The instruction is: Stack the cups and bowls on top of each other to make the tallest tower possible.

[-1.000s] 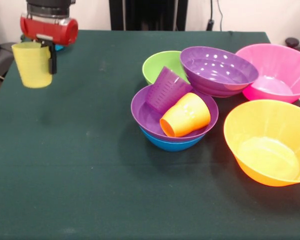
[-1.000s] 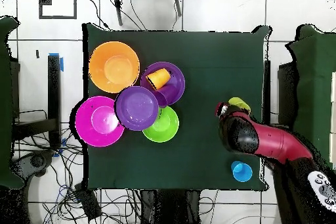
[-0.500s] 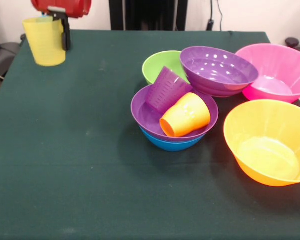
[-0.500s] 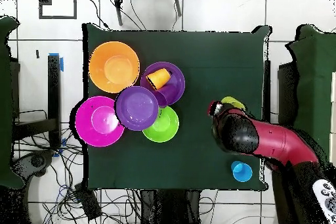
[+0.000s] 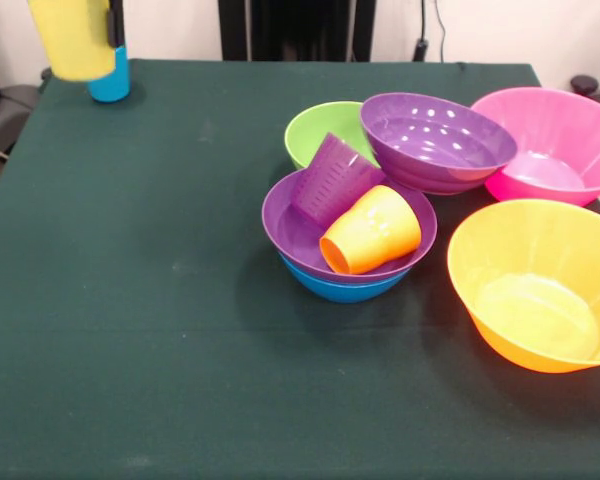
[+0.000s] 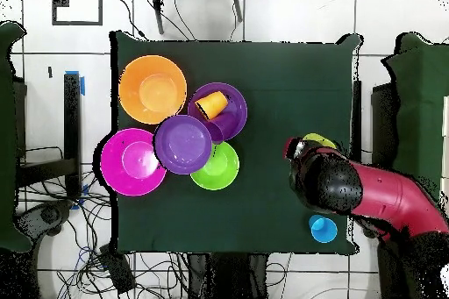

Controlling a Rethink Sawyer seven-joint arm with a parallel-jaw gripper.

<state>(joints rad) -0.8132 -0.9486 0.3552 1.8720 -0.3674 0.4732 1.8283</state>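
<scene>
While no brand or lettering can be read on anything, faint moulded rings band the purple cup (image 5: pixel 332 180). Nearest on the counter (image 5: pixel 130 330) is the orange bowl (image 5: pixel 540 285). Just beyond it stands the tower (image 5: pixel 348 240), blue bowl lowest, a purple one nested above, holding the purple and orange cups (image 5: pixel 372 230). Behind the tower sit green, purple and pink bowls. The end effector (image 5: pixel 110 25) grips the yellow cup (image 5: pixel 75 38) above the counter, well in front of the blue cup (image 5: pixel 110 82), which is farthest off.
</scene>
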